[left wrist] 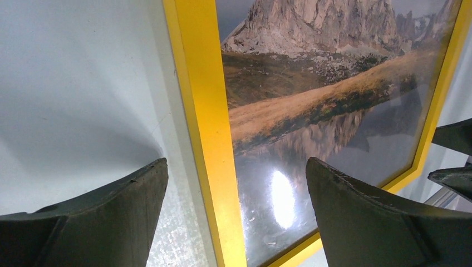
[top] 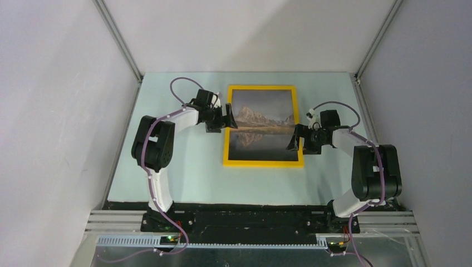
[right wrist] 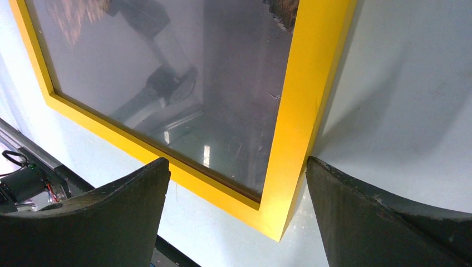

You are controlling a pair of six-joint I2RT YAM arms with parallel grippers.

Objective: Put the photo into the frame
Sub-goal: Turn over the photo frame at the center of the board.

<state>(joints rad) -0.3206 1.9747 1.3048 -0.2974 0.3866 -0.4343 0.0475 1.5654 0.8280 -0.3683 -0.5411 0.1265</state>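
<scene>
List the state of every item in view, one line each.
photo: in the frame, picture side up.
frame: lying flat on the table, photo inside.
left gripper: jaws open, straddling the frame's left edge, holding nothing.
right gripper: jaws open, straddling the frame's right edge, holding nothing.

Table (top: 183, 178): pale mint, matte
Walls (top: 245, 33): plain white, at 9, 12, 3 o'clock
Posts (top: 119, 39): aluminium, at 11 and 1 o'clock
Rail (top: 234, 240): slotted metal, 6 o'clock
</scene>
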